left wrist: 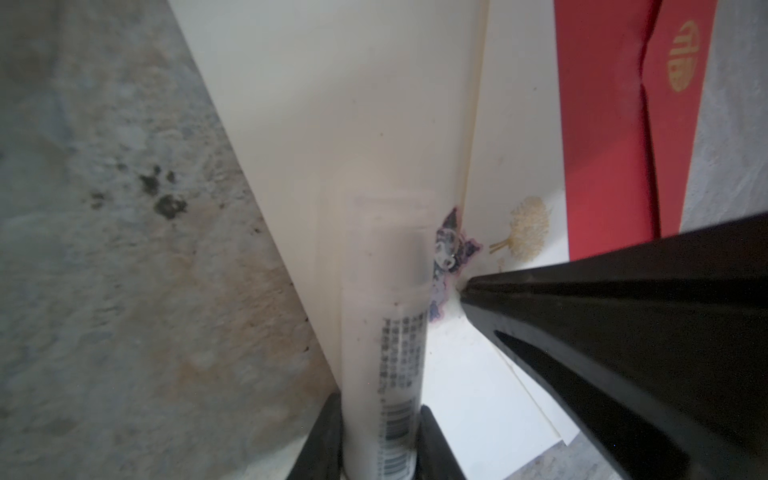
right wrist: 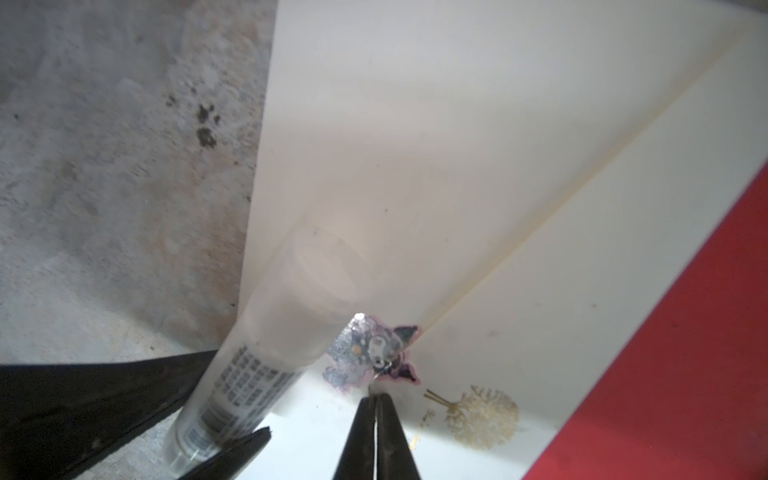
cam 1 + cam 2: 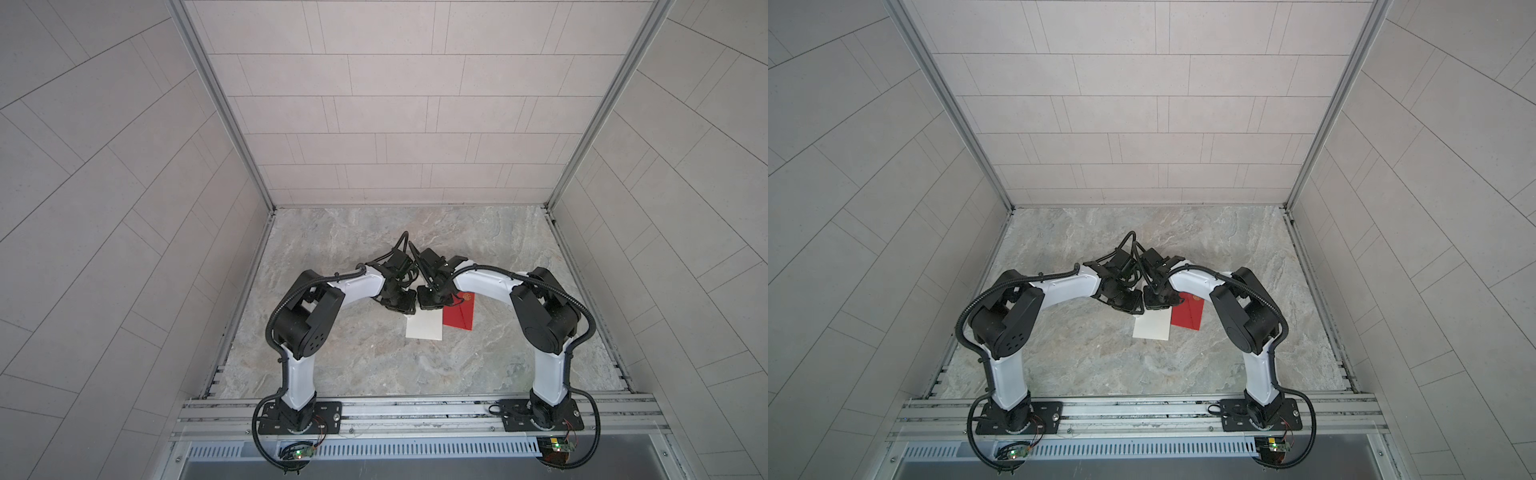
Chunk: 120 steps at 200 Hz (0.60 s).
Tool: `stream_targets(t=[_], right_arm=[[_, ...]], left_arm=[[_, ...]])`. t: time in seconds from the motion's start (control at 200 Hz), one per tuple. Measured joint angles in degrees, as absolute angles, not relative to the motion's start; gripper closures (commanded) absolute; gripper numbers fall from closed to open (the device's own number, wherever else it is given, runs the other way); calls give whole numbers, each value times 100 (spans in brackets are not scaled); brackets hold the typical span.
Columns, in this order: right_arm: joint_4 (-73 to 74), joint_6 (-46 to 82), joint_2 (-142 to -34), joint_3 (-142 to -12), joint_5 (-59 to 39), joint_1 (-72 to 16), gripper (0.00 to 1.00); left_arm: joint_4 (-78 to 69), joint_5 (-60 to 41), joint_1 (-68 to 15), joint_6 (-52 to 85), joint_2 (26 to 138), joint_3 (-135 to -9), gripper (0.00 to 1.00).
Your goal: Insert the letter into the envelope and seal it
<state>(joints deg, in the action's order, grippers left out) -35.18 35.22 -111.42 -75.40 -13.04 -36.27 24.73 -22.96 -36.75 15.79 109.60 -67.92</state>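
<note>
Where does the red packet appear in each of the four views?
In a top view: red packet, right of centre, on the table.
In a top view: likewise.
Left wrist: beside the white envelope, by its gold tree.
Right wrist: packet along that envelope's edge, past the tree.
Shared landmark: the white envelope.

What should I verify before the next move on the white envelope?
1. Left end effector grips the glue stick: ok.
2. Glue stick uncapped: not ok, a translucent cap looks on.
3. Right end effector shut, tip at the sticker: ok.
4. White envelope lies on the table: ok.
5. Letter inside: cannot tell.
6. Red envelope away from the sticker: ok.
</note>
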Motion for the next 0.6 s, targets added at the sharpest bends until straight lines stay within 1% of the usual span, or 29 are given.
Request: stream_targets(t=[0.315,0.47,0.6], right_arm=[[-3433,3701,-11192,-7550,-1282,-3468,92],[-3406,3813,-11212,-7540,-1253,-3516,91],[-3393,3865,-11218,-7533,-1039,-3638,91]], left_arm=[[2475,-2309,-3680,1538,10960,-6792,100],[2477,-2331,-3680,1535,10960,-6794,100],[2486,-2335,-3691,1531,10960,-6803,100]])
